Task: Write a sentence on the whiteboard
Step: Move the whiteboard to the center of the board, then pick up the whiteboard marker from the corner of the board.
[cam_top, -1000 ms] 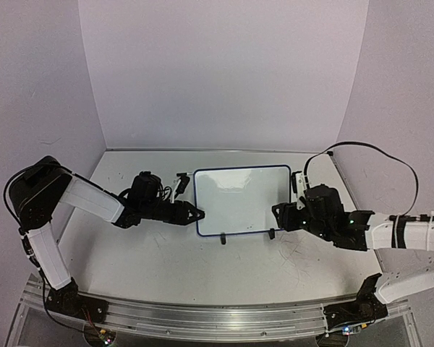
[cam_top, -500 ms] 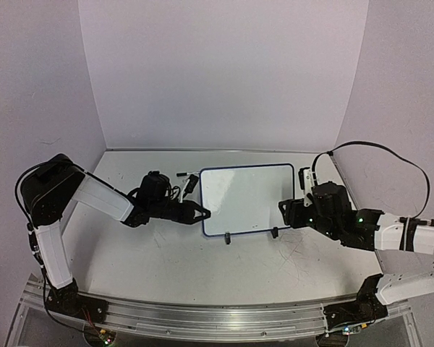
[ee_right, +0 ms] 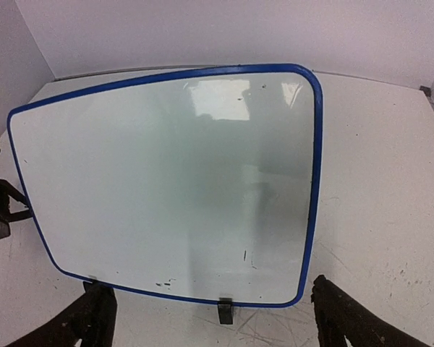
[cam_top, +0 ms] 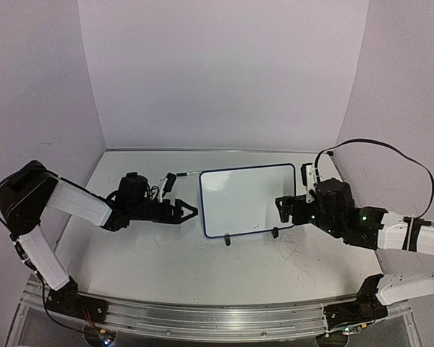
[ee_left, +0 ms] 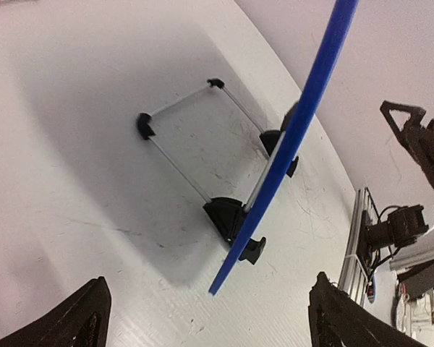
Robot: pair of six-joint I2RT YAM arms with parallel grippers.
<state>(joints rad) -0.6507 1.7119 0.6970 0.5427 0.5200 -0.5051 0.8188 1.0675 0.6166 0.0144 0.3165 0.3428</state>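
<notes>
The whiteboard stands upright on its black feet at the table's middle, blue-framed. In the right wrist view the whiteboard has a blank face with only a few dark specks, and no sentence shows on it. In the left wrist view the whiteboard appears edge-on, with its wire stand behind it. My left gripper is open, just left of the board's left edge and not touching it; in its own view the left gripper holds nothing. My right gripper is open at the board's lower right corner; in its own view the right gripper is empty too.
Lavender walls close in the table on three sides. An aluminium rail carrying both arm bases runs along the near edge. A black cable loops above the right arm. Scuff marks cover the tabletop near the board.
The left gripper has let go of the board's left edge, opened wide and pulled back left. The right gripper has opened wider. The board shifted slightly right a second ago and now stands still.
</notes>
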